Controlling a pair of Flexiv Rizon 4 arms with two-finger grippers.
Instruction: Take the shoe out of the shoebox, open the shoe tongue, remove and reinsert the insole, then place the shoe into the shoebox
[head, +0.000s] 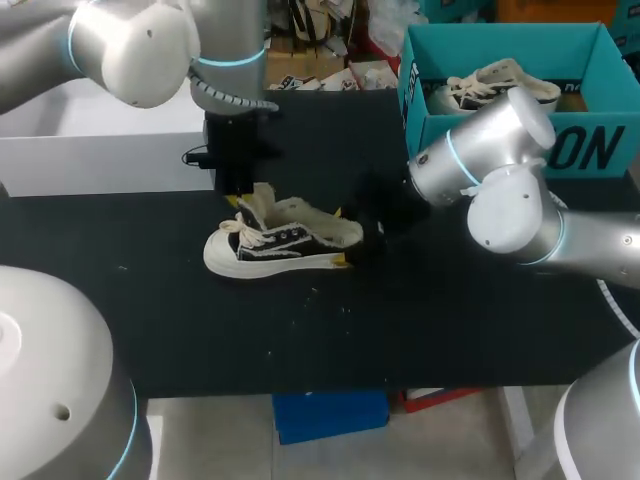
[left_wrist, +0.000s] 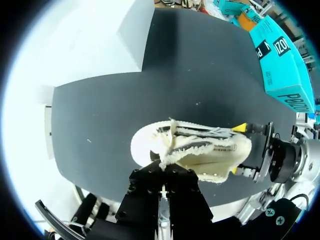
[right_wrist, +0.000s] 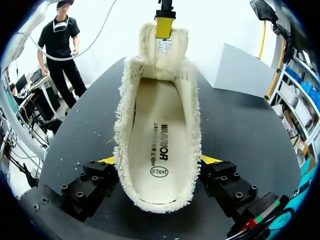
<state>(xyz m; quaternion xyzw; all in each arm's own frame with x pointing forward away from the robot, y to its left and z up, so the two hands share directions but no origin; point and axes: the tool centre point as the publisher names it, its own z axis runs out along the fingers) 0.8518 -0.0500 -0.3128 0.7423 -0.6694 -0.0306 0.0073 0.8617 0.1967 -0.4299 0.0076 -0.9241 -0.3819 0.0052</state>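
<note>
A black-and-cream sneaker (head: 280, 243) lies on its sole in the middle of the black table (head: 300, 330), toe to the left. My left gripper (head: 243, 198) is above it, shut on the cream tongue (left_wrist: 172, 145), which is pulled up and forward. My right gripper (head: 341, 238) holds the heel from behind, its two yellow tips pressed against the heel's two sides. In the right wrist view the cream insole (right_wrist: 160, 140) lies flat inside the shoe between my fingers (right_wrist: 107, 161), and the left gripper (right_wrist: 164, 25) pinches the tongue ahead.
A teal shoebox (head: 500, 140) stands open at the back right with a second sneaker (head: 500, 85) in it. A white box (head: 90, 140) sits at the back left. Bare table lies in front of the shoe.
</note>
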